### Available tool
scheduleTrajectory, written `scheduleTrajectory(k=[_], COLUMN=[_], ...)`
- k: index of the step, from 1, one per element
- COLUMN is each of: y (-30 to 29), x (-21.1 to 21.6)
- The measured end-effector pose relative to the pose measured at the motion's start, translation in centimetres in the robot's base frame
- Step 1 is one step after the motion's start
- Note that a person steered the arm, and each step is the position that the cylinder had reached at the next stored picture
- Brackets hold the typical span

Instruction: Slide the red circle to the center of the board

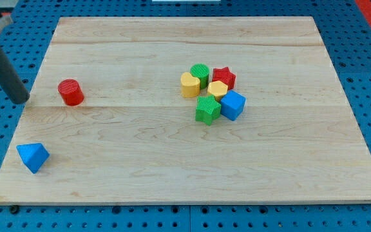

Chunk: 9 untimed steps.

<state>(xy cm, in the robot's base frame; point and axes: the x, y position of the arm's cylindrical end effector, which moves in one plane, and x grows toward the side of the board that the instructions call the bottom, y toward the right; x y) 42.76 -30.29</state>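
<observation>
The red circle (71,92) is a short red cylinder standing on the wooden board (140,161) at the view's left, well left of the board's middle. My tip (22,100) is the lower end of the dark rod at the board's left edge, a little left of the red circle and apart from it. A cluster of blocks sits just right of the board's middle.
The cluster holds a green circle (199,74), a red star (223,78), a yellow heart (189,84), a yellow hexagon (218,89), a green star (207,109) and a blue cube (232,105). A blue triangle (33,156) lies near the bottom left corner.
</observation>
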Motion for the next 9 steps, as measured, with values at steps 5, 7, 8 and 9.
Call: scheduleTrajectory(k=[5, 7, 8, 9], y=[13.1, 21.7, 24.2, 24.8], x=[-2.2, -1.2, 0.1, 0.4])
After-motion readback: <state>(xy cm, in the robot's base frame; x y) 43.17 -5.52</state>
